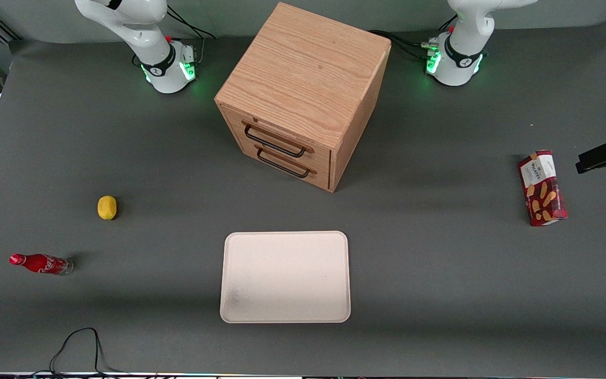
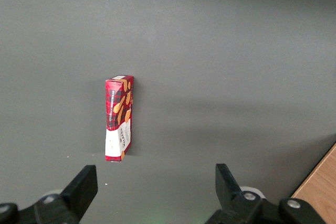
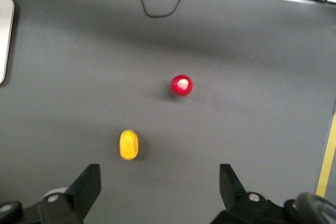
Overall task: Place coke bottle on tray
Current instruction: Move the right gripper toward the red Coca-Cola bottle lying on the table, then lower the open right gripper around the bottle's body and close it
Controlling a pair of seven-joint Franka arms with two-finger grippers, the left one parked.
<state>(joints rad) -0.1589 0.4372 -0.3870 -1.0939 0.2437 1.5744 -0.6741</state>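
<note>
Standing upright: coke bottle, cap up; gripper open above.

- slim coke bottle: red, white script, clear base
- flat rectangular tray: cream-white
- small lemon: yellow
- biscuit box: red, white panel
- gripper, high above the table: black fingers

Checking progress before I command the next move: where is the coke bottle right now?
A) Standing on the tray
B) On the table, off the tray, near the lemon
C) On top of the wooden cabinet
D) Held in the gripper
B: the coke bottle stands on the table near the lemon, apart from the tray; the gripper is open, holding nothing, above the table by the lemon.
</note>
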